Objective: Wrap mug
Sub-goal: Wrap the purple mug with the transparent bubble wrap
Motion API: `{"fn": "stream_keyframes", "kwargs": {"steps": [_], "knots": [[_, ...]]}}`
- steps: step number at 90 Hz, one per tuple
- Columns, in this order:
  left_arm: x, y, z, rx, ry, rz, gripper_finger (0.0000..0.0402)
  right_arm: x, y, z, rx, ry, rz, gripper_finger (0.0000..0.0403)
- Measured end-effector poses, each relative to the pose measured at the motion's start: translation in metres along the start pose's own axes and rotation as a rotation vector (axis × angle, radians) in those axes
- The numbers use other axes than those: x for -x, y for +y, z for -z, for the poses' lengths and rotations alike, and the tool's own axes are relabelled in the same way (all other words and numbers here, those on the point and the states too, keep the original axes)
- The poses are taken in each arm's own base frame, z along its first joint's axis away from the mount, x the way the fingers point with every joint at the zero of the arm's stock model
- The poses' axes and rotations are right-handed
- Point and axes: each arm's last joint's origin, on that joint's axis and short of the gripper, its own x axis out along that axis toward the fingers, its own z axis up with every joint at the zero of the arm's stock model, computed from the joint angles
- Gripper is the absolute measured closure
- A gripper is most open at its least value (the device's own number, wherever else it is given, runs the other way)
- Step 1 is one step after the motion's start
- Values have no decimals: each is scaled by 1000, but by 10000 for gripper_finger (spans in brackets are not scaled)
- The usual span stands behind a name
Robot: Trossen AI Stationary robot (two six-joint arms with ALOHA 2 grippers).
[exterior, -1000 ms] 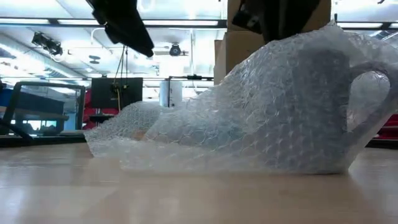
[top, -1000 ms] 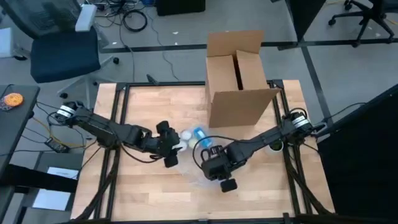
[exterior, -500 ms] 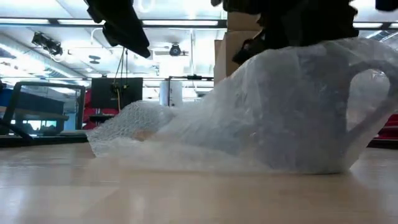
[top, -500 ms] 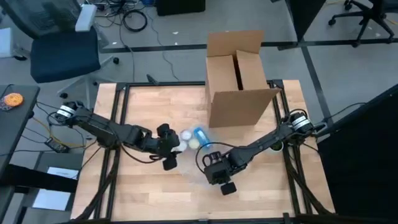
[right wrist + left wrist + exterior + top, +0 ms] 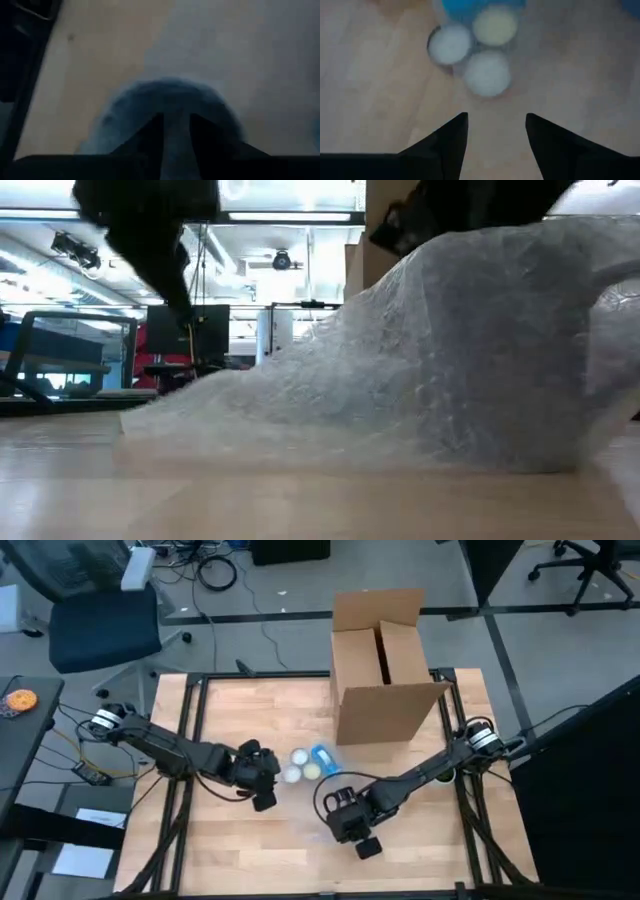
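High view: right gripper [image 5: 352, 823] at table [image 5: 240, 850] centre-front, fingers nearly closed, pinching bubble wrap [image 5: 420, 370] over mug [image 5: 165, 117]; left gripper [image 5: 495, 132] parted, empty, just beside three small balls [image 5: 470, 55]; cardboard box [image 5: 385, 670] behind.

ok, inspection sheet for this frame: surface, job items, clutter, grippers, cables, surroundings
Surface: wooden table on a black frame.
Job's things: bubble wrap draped in a mound over the mug, which shows through.
Clutter: open cardboard box at the far edge; three pale balls against a blue item.
Grippers: left gripper open, short of the balls; right gripper nearly closed on the bubble wrap.
Cables: looped at each arm; more on the floor.
Surroundings: office chair, monitors in the low view.
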Motion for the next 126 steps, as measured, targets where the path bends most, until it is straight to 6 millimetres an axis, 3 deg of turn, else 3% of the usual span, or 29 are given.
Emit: {"fn": "stream_keyframes", "kwargs": {"steps": [25, 49, 65, 78, 91, 101, 113, 126], "knots": [[-30, 11, 51, 159, 151, 150, 215, 37, 21, -1, 70, 74, 223, 330], [-53, 27, 82, 396, -7, 250, 212, 40, 43, -2, 96, 16, 228, 330], [-69, 31, 95, 483, -42, 195, 212, 40, 49, -2, 110, 8, 222, 330], [-74, 30, 92, 507, -108, 163, 214, 40, 49, -2, 119, 5, 222, 330], [-70, 20, 78, 473, -194, 287, 236, 40, 46, -3, 135, 9, 226, 330], [-68, 14, 74, 431, -182, 303, 285, 40, 42, -3, 128, 11, 229, 330], [-63, 6, 66, 401, -194, 325, 379, 40, 40, -4, 125, 12, 234, 330], [-51, -8, 55, 346, -239, 408, 398, 40, 35, -1, 132, 42, 270, 330]]}}
